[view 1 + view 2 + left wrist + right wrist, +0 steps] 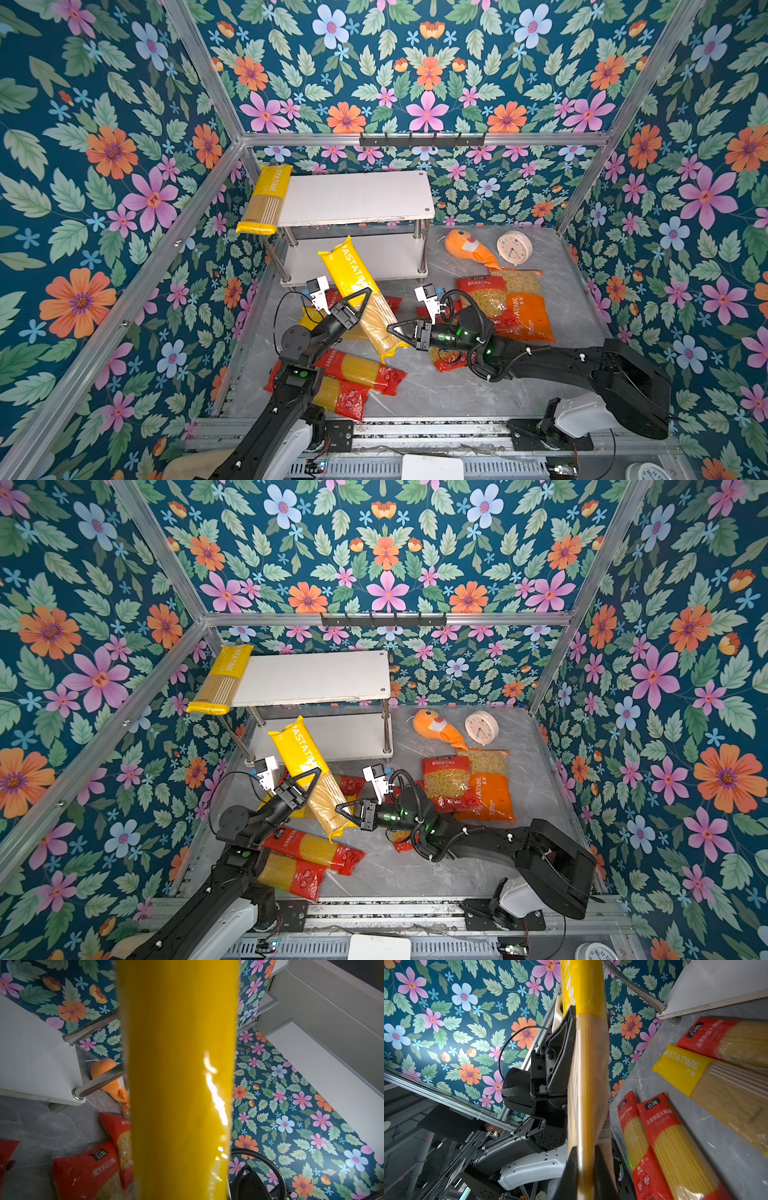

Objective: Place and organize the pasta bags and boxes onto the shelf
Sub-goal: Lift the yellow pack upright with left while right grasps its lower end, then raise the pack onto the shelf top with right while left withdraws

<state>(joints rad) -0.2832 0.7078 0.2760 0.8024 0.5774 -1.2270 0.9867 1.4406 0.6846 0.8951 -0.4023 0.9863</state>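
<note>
Left end effector [360, 301] clamped across the yellow spaghetti pack [353, 274] near mid-length; R end effector [397, 334] grips its lower end.
Pack hangs tilted over the counter [436, 390], printed end up twd the shelf [357, 199], clear of the red packs [365, 372] below. R's jaws grip it too, so I'd get R fully off before swinging. Pack's long & prob. floppy: slow lift, level it, then lay it on the shelf's top beside the shelved yellow pack [266, 195], parallel & fully on, since that one overhangs the front edge. Mind the chrome post [417, 235].
</note>
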